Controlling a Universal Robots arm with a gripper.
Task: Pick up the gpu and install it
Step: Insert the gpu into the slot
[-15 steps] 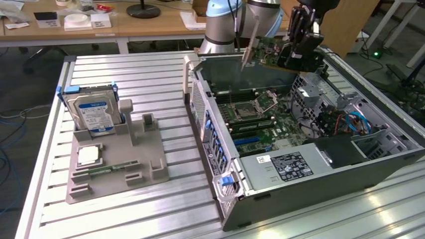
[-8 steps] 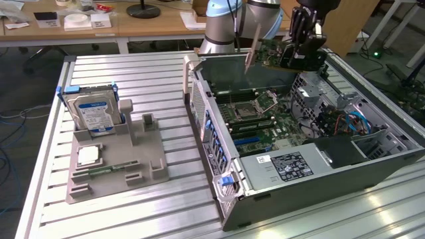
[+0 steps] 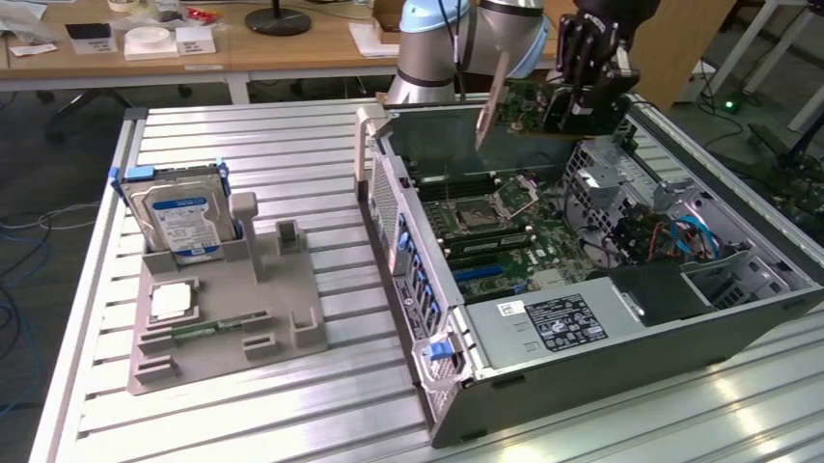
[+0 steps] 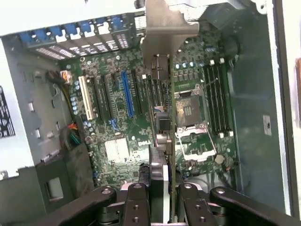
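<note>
My gripper [image 3: 580, 101] hangs above the far end of the open computer case [image 3: 445, 376] and is shut on the gpu [image 3: 522, 108]. The card is held on edge, with its green board facing the exterior view and its silver end bracket [image 3: 489, 96] upright at the left. In the wrist view the gpu [image 4: 162, 127] runs edge-on away from my gripper [image 4: 162, 200], its bracket [image 4: 162, 28] at the far end. Beneath it lies the motherboard [image 4: 117, 117] with a blue slot [image 4: 126, 94] and black slots beside it. The card is well above the board and touches nothing.
On the exterior view's left a grey fixture [image 3: 289, 318] holds a silver hard drive [image 3: 180, 212], a processor chip [image 3: 170, 301] and a memory stick [image 3: 212, 328]. Inside the case are the power supply [image 3: 554, 323], a drive cage [image 3: 734, 280] and blue cables [image 3: 682, 236]. A wooden desk [image 3: 258, 43] stands behind.
</note>
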